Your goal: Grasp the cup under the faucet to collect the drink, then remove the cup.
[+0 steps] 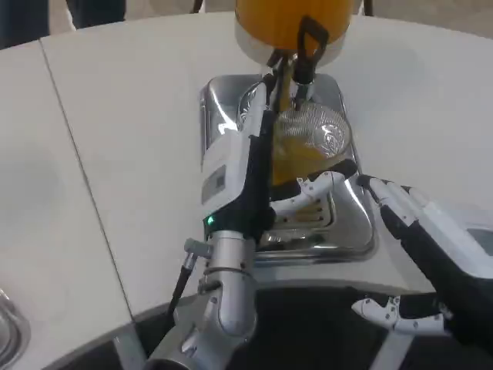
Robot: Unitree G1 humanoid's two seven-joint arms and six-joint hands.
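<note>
A clear cup part full of orange drink stands on the steel drip tray, under the black faucet of the orange dispenser. My left hand reaches up along the cup's left side, and its fingertips are at the faucet's spout. The hand is seen edge-on, so its grip is hidden. My right hand comes in from the right with its fingers spread. Its dark fingertips are over the tray's right edge, apart from the cup, and its thumb hangs well apart, nearer to me.
The tray sits at the middle of the white table, whose near edge curves just below the tray. My left forearm crosses the tray's left part. A clear rim shows at the bottom left corner.
</note>
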